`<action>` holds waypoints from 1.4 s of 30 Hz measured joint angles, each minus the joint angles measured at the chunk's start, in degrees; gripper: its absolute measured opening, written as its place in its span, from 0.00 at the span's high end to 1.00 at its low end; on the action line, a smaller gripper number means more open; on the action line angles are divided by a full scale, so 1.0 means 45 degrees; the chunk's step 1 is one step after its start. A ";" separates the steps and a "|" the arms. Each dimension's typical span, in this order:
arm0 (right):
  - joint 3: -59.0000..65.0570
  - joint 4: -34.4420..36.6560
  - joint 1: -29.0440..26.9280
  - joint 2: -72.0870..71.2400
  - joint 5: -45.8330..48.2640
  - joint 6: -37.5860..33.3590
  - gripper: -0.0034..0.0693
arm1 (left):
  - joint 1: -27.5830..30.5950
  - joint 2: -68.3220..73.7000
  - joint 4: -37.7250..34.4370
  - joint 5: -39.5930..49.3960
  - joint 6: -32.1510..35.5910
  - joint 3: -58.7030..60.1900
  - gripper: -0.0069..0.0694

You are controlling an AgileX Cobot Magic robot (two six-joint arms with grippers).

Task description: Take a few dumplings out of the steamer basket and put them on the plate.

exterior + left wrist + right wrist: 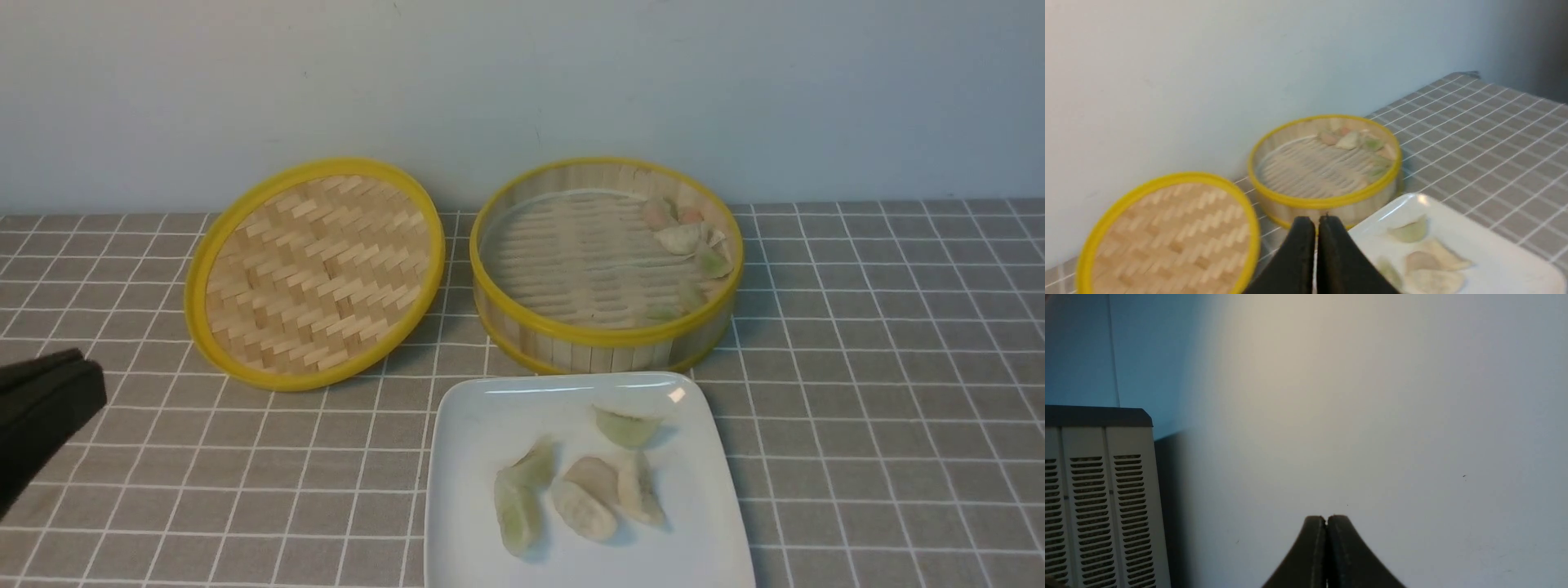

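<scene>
You have the round bamboo steamer basket (606, 265) behind the glossy white square plate (702, 506), the shallow woven lid (314, 273) left of it, crescent dumplings (584, 490) on the plate, more in the basket's right side.

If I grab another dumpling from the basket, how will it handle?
Probably soft: the dumplings look thin-skinned and slightly translucent, so a hard pinch may crush or tear them. Likely light, being small. They lie bunched against the basket wall, touching, so one might drag a neighbour along. On the glossy plate they may slide.
</scene>
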 joint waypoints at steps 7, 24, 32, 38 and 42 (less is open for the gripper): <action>0.0000 0.0000 0.0000 0.0000 0.0000 0.0000 0.97 | 0.3286 -0.2920 -0.0623 -0.0971 0.0581 0.4249 0.92; 0.0000 0.0000 0.0000 -0.0010 -0.0003 0.0029 0.97 | 0.5424 -0.4371 -0.0818 -0.0922 0.0617 0.7267 0.92; 0.0000 -0.0014 0.0000 -0.0010 0.0009 0.0029 0.97 | 0.5424 -0.4371 -0.0829 -0.0922 0.0617 0.7267 0.92; 0.0000 -0.0014 0.0000 -0.0010 0.0009 0.0029 0.97 | 0.5424 -0.4371 -0.0829 -0.0922 0.0617 0.7267 0.92; 0.0000 -0.0014 0.0000 -0.0010 0.0009 0.0029 0.97 | 0.5424 -0.4371 -0.0829 -0.0922 0.0617 0.7267 0.92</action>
